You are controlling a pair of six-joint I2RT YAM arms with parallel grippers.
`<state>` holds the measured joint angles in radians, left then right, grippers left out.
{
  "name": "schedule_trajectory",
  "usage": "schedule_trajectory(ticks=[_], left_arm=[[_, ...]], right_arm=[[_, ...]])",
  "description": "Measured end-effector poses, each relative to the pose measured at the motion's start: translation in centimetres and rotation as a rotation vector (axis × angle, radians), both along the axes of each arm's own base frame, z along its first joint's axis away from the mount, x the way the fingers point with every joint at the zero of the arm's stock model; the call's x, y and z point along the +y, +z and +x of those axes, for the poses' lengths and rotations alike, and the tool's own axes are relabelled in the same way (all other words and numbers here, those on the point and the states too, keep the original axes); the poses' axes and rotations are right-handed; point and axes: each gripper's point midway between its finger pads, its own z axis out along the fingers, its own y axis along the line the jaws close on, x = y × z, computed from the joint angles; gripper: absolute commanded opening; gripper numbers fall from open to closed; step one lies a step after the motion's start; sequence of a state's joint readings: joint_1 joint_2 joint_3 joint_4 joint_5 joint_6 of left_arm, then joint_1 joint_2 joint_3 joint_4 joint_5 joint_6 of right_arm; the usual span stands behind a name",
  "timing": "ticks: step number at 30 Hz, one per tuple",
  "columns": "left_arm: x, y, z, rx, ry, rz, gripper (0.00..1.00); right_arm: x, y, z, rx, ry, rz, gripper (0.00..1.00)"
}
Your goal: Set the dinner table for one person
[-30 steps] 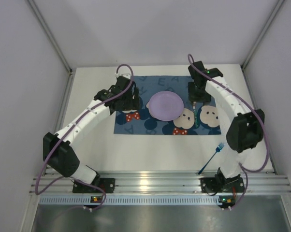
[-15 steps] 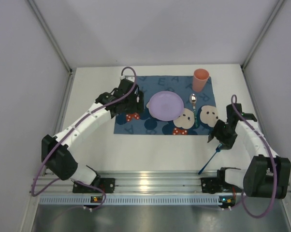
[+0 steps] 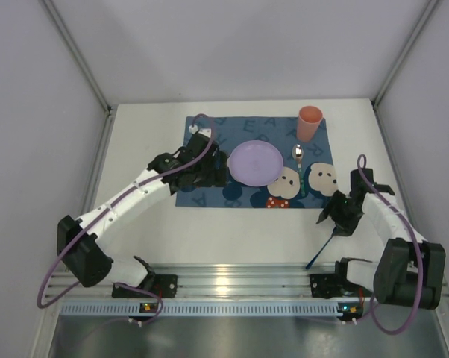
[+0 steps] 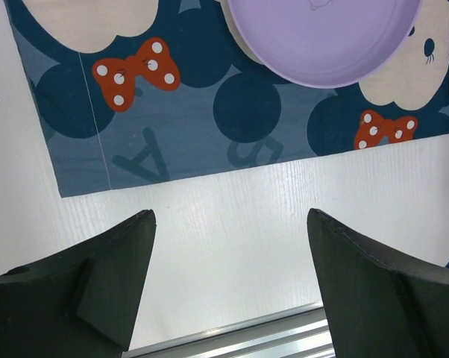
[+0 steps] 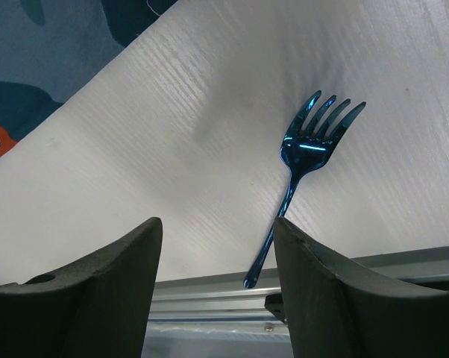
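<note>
A ribbed aluminium rail point(image 3: 239, 282) runs along the near edge of the plain white, matte rectangular table point(image 3: 142, 224), where both arms are bolted. Just beyond the rail, on the right, a shiny blue metal fork point(image 5: 303, 160) lies flat on the bare table with its handle end near the rail and its tines pointing away. The right arm point(image 3: 385, 220) bends low over it. The right jaws stand wide apart and hold nothing, and in the wrist view the fork shows in the gap between them, touched by neither.

Farther in lies a blue cloth placemat printed with cartoon mice and red bows point(image 3: 209, 195). The left arm point(image 3: 135, 190) reaches over the placemat's left part. The left jaws are also spread wide and hold nothing, framing bare table just short of the cloth's near edge.

A round lilac plate point(image 3: 256, 162) rests on the middle of the placemat. Just right of it lies a spoon with a green handle point(image 3: 299, 158). At the far right corner of the cloth a salmon-pink cup point(image 3: 309, 123) stands upright.
</note>
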<state>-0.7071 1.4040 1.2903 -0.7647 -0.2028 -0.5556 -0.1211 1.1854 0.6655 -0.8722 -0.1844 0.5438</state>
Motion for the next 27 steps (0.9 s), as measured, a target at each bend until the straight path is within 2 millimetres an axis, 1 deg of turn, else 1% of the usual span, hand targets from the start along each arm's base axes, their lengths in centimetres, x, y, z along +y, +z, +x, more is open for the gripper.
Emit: schedule_trajectory(ticks=[6, 10, 14, 18, 20, 25, 27], left_arm=[[0.9, 0.2, -0.6, -0.017, 0.015, 0.001, 0.87], [1.1, -0.1, -0.8, -0.012, 0.022, 0.003, 0.87], [1.1, -0.2, -0.8, -0.009, 0.024, 0.004, 0.87], [1.1, -0.3, -0.8, -0.008, 0.024, 0.005, 0.87], [1.1, -0.3, -0.8, -0.007, 0.023, 0.006, 0.87], [1.1, -0.8, -0.7, 0.001, 0.017, 0.024, 0.86], [1.2, -0.8, -0.6, -0.002, 0.017, 0.029, 0.86]], right_arm=[[-0.4, -0.1, -0.3, 0.012, -0.011, -0.022, 0.59], [-0.4, 0.0, -0.8, 0.008, -0.025, -0.028, 0.6], [-0.1, -0.8, -2.5, 0.032, -0.045, -0.02, 0.59], [0.3, -2.1, -4.1, 0.087, -0.066, -0.006, 0.54], [0.3, -2.3, -4.1, 0.102, -0.074, -0.004, 0.52], [0.0, -2.8, -3.7, 0.129, -0.083, -0.019, 0.44], [-0.2, -2.9, -3.5, 0.138, -0.086, -0.029, 0.43]])
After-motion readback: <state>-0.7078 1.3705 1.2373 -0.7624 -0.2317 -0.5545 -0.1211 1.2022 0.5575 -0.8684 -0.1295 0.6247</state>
